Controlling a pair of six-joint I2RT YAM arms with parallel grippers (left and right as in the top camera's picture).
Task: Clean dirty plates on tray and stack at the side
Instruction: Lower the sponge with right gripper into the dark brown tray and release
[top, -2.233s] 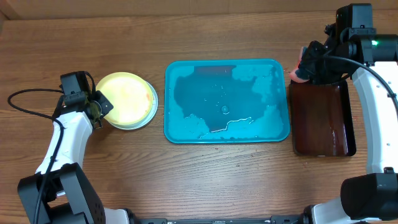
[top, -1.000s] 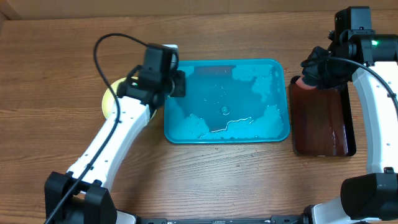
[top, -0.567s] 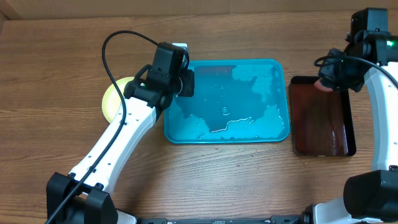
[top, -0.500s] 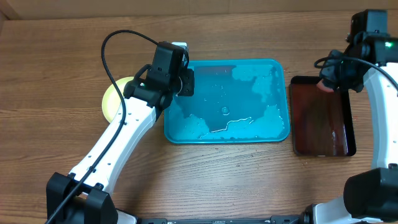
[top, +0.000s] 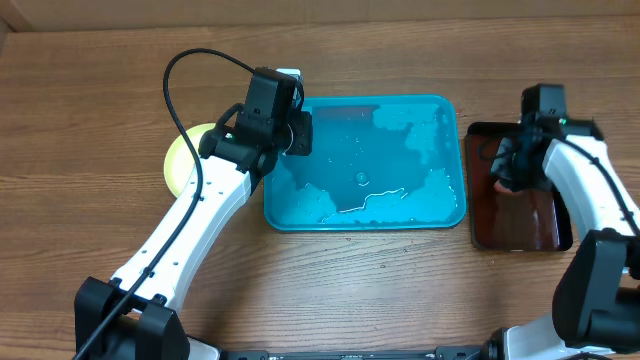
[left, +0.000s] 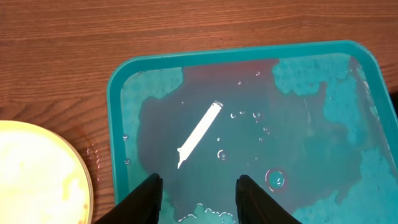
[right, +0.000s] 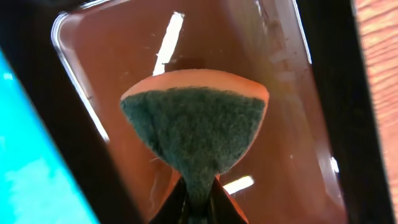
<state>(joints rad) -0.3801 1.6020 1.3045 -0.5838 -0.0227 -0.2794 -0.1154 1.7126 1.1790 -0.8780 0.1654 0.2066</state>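
Centre frame, overhead: teal tray (top: 400, 99) on the wooden table (top: 400, 300). It holds a shallow pool of water with bare patches along the upper right, right side and lower edge (bright bar on the water in the left wrist view is a lamp reflection). A few bubbles sit mid-pool.

Left of the tray, just beside its left wall (left: 112, 137) and apart from it: pale yellow plate (top: 180, 160), top face pale and blotchy, on the table. The left arm hides most of it from above; how many plates lie under it I cannot tell.

Left gripper (left: 198, 186) hangs over the tray's upper-left corner, fingers apart, nothing between them.

Right edge of frame: dark brown-red tray (top: 530, 225), glossy bottom with light streaks. Right gripper (right: 198, 202) is above its upper half, fingers pinched together on the middle of a sponge (right: 196, 124) (orange body, dark green scouring face toward the camera). Whether the sponge touches the tray bottom is unclear.
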